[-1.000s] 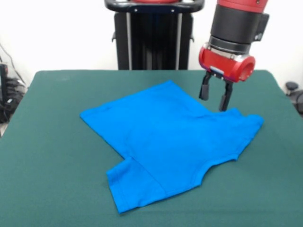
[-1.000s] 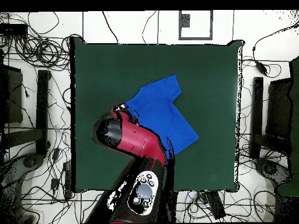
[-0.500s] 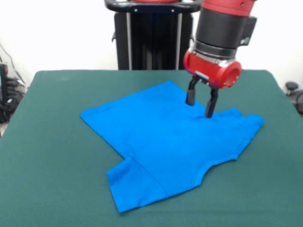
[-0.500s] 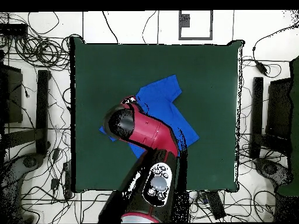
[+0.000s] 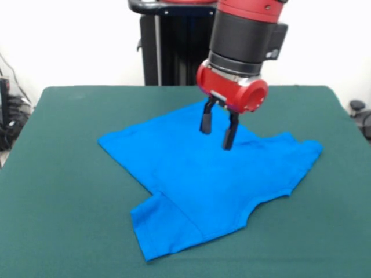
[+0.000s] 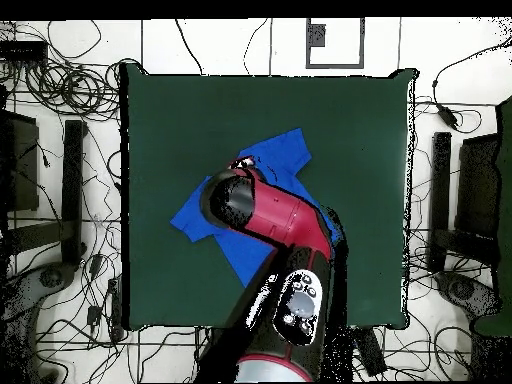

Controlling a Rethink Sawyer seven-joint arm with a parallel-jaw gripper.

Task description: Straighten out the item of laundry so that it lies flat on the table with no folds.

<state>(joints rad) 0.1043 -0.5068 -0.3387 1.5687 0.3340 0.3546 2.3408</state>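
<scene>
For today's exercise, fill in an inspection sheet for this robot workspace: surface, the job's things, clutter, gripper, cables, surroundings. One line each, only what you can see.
Surface: dark green table, felt-like top, most of it bare.
Job's things: bright blue T-shirt spread near the table's middle; in the front view one sleeve lies at the near edge, and a crease line crosses the cloth beside it.
Clutter: nothing seen on the table besides the shirt.
Gripper: the gripper is open, its two dark fingers pointing down over the shirt; contact with the cloth cannot be told.
Cables: many loose cables on the floor around the table in the overhead view.
Surroundings: black pedestal behind the table, pale wall, dark stands at the sides.
</scene>
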